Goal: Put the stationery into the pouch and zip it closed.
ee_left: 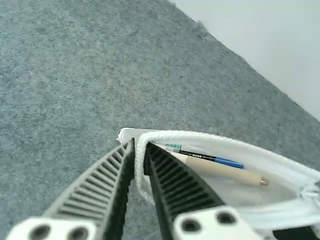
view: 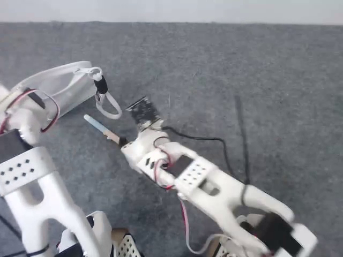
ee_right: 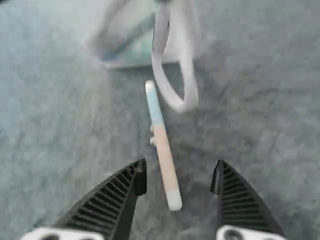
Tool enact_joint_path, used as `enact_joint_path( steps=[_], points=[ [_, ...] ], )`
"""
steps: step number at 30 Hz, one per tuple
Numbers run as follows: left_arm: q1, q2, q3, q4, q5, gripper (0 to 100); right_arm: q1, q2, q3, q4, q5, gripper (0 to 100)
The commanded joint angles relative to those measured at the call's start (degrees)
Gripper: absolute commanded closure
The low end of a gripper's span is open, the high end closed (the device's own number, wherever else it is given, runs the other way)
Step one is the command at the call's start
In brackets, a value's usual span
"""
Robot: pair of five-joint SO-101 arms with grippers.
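Observation:
A white pouch [view: 59, 88] lies open at the far left of the grey carpet. My left gripper [ee_left: 139, 146] is shut on the rim of the pouch [ee_left: 225, 145], which holds a black-and-blue pen [ee_left: 210, 158] and a tan pen [ee_left: 225, 172]. A pale blue and tan pen [view: 101, 128] lies on the carpet just in front of the pouch's mouth. My right gripper [ee_right: 180, 175] is open, low over the carpet, with the near end of this pen [ee_right: 162, 145] below its fingers, not touching them. In the high view the right gripper [view: 123, 144] sits at the pen's tan end.
The pouch's white strap loop [view: 110, 107] and black zip pull [view: 101, 84] lie between pouch and pen. A small dark speckled camera board sits on the right arm's wrist. A black cable [view: 214, 142] runs from it back to the arm.

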Motion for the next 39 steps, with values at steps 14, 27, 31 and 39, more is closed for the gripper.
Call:
enact_joint_path(
  steps=[14,27,31,39],
  points=[
    [-0.2,-0.4,-2.1,-2.0,0.7,99,-1.4,22.1,-15.7,-1.8,6.4,79.4],
    [-0.2,-0.4,-2.0,-1.8,0.8,99,-1.3,23.6,-17.1,0.7,6.7,86.1],
    [-0.2,-0.4,-2.0,-1.8,0.8,99,0.0,25.6,-21.6,6.6,6.3,88.7],
    [-0.2,-0.4,-1.9,-1.8,0.8,99,1.1,34.0,-34.1,22.0,6.2,85.4]
  ],
)
